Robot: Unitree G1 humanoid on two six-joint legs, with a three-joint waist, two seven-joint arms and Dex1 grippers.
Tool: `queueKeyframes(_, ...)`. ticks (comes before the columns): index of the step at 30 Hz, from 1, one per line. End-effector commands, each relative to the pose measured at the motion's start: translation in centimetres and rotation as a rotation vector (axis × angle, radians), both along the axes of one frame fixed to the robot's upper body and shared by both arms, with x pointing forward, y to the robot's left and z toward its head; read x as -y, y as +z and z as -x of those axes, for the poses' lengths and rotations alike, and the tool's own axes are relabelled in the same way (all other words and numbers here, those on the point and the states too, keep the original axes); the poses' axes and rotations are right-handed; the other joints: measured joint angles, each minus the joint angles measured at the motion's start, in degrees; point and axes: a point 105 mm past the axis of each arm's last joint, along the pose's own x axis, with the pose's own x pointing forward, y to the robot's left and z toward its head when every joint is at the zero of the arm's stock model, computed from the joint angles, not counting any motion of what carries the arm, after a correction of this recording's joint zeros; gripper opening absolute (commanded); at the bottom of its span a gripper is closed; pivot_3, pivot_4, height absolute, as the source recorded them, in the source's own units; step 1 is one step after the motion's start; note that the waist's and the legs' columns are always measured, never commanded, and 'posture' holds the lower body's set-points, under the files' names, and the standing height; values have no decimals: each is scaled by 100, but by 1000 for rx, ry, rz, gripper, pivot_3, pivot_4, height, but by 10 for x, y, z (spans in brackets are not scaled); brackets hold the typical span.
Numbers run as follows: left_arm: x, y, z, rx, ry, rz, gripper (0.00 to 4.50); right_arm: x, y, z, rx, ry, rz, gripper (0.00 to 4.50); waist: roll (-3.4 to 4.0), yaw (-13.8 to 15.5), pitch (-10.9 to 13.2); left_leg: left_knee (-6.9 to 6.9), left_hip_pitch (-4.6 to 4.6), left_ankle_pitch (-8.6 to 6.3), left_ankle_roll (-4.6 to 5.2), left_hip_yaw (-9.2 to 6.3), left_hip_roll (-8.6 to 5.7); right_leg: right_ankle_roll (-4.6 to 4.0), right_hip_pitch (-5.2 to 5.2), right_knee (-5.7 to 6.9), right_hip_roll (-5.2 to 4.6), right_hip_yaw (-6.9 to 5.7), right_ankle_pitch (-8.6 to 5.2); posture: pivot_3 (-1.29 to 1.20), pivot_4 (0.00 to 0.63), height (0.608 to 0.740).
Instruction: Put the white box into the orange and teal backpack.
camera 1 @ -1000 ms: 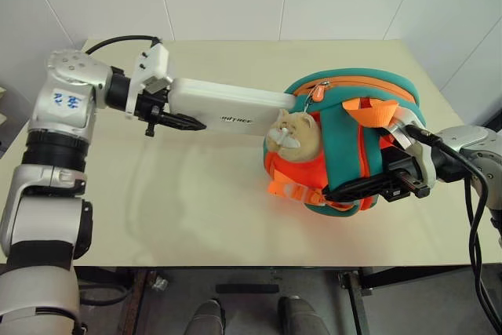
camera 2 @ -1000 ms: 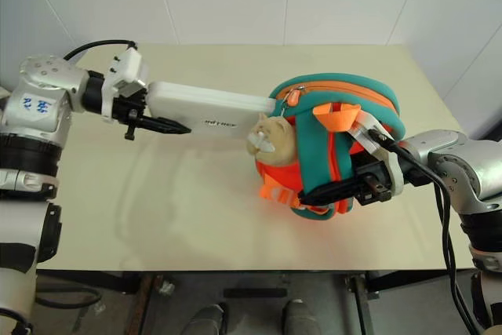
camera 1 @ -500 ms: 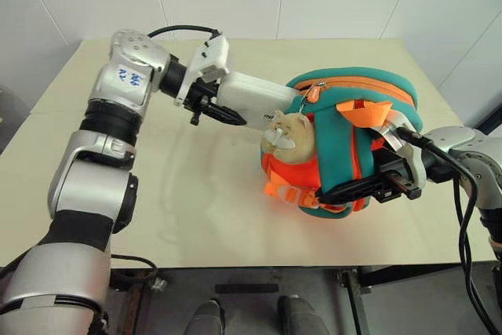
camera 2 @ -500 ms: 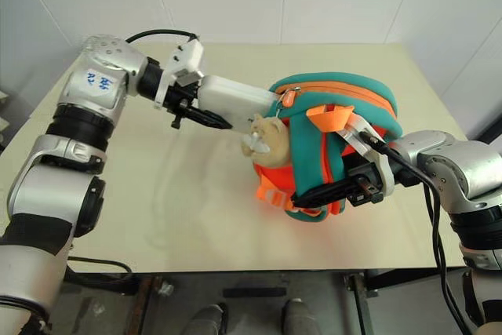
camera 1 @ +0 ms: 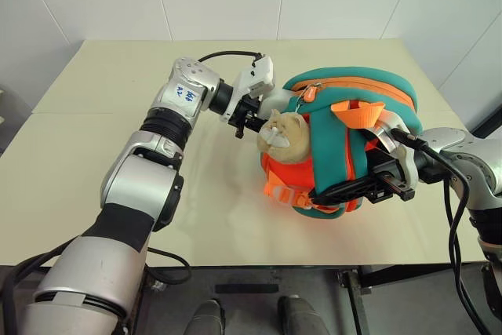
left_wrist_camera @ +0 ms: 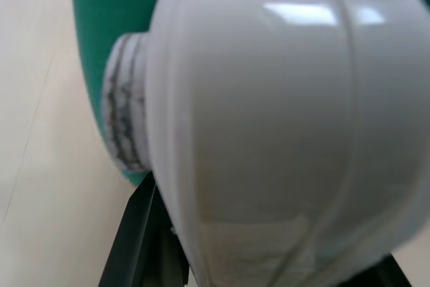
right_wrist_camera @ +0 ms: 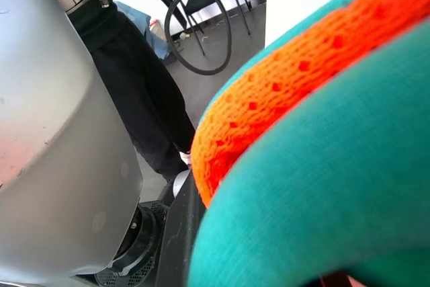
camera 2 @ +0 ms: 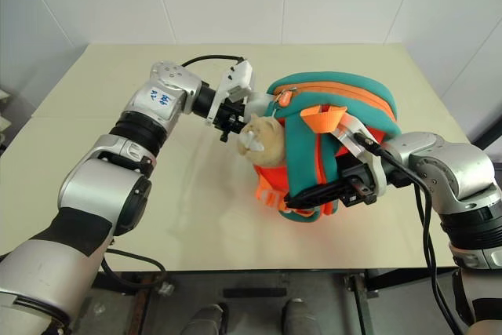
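White tiled walls stand behind a cream bench (camera 1: 118, 194), and on its right half sits the orange and teal backpack (camera 1: 345, 143), the landmark for all that follows. The backpack lies on its side with its teal-trimmed zipper mouth turned toward the left side of the bench, a tan plush animal charm (camera 1: 284, 135) hanging just in front of that mouth. On the backpack's right side, the right gripper (camera 1: 384, 186) has its jaws closed on the backpack's fabric near a teal strap, steadying the bag; the right wrist view shows teal and orange knit pressed close against the camera. At the mouth side, the left gripper (camera 1: 249, 115) has its jaws clamped on the near end of the white box (left_wrist_camera: 282, 119), partly open only as far as the box's thickness holds them. From the head views just a sliver of the white box (camera 1: 274, 102) shows between the jaws and the teal rim, just above the charm, so most of it seems already inside. Its long axis runs from the jaws straight into the backpack's opening, across the bench toward the right. Judging from this, the left arm alone drives the insertion: the remaining push goes along that axis, deeper into the bag.
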Motion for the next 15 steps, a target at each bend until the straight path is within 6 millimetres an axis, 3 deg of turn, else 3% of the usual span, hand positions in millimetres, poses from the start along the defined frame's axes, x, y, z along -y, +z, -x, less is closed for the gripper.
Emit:
queueKeyframes(1, 15, 20, 6, 59, -53, 59, 1387, -4, 7, 13, 26, 66, -31, 4, 0, 9, 0, 0, 0, 0, 0, -1, 0, 0, 0, 1, 0, 0, 0, 0, 150, 740)
queueKeyframes(8, 20, 16, 6, 58, -62, 32, 1387, -4, 3, 15, 21, 55, -31, 4, -1, 5, 0, 6, -8, 0, 0, -3, -2, 2, -2, 1, 0, 0, 1, 0, 150, 740)
queueKeyframes(15, 6, 27, 0, 93, -16, 80, 3584, -5, 2, 13, 24, 43, -38, 0, -1, 6, 0, 11, -8, 0, 0, -5, -3, 3, -2, 4, 0, 0, 1, 0, 150, 740)
